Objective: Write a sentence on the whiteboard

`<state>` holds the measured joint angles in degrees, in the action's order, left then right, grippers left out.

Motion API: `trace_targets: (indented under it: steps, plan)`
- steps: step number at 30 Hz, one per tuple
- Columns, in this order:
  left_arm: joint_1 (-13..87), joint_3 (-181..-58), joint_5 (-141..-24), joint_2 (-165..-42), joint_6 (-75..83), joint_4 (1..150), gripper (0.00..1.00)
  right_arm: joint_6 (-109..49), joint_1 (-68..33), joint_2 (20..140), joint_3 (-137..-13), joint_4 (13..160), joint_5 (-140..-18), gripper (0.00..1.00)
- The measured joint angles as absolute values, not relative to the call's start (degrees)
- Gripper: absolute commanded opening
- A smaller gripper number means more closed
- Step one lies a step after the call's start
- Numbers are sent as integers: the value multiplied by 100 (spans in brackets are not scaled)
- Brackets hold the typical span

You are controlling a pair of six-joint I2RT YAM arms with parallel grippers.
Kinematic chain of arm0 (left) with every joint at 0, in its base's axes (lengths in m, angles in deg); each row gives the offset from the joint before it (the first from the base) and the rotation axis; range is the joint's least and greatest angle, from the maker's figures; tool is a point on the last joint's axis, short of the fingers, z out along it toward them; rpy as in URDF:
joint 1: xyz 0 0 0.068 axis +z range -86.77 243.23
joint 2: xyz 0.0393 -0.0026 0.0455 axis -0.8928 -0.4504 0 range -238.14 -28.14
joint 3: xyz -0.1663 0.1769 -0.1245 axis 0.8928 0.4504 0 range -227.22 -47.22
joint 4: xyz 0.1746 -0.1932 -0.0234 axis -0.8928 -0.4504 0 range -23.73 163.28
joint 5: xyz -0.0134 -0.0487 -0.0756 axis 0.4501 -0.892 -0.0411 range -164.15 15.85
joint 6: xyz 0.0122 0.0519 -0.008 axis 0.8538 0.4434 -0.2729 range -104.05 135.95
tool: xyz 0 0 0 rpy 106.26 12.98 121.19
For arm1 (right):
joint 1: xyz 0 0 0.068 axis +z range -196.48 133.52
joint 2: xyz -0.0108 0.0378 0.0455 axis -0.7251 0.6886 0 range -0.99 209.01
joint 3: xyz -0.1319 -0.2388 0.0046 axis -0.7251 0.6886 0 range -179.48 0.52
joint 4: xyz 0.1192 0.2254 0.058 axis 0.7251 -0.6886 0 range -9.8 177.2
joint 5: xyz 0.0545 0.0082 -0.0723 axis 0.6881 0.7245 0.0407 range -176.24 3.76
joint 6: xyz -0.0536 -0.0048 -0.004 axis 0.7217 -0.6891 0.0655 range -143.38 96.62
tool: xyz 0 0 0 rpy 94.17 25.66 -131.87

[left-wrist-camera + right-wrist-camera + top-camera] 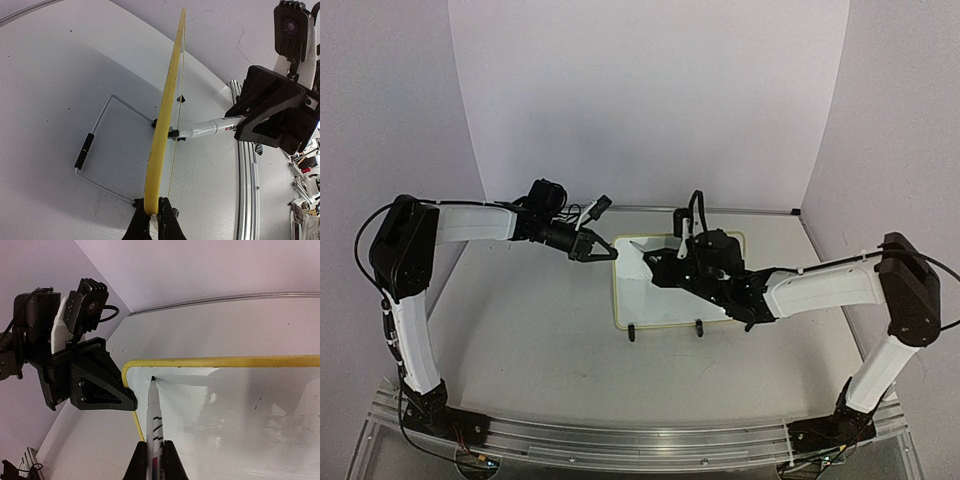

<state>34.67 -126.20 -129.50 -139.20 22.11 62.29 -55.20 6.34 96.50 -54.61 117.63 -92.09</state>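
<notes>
Whiteboard at table centre, long axis 9-to-3 o'clock, face blank; left pincer clamped on its 9 o'clock rim; right pincer, nearer, grips marker, tip touching the 10 o'clock corner.

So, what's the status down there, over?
Left gripper shut on whiteboard edge. Right gripper shut on marker, tip at board near corner. No writing visible yet. Nothing blocking.

One whiteboard, one marker, two end effectors and three black clip feet.
</notes>
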Motion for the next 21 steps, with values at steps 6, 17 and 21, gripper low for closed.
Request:
trace_targets:
  steps: [6, 17, 21]
  plan:
    - [3467, -12620, -12947, -13920, 2211, 6229, 0, -5514, 662, 9767, -5609, 11757, -9195, 0]
    - [3467, -12622, -12942, -13920, 2214, 6227, 0, -5517, 681, 10007, -5796, 11735, -8855, 0]
    - [3467, -12622, -12944, -13920, 2222, 6225, 0, -5536, 700, 10041, -5796, 11707, -8767, 0]
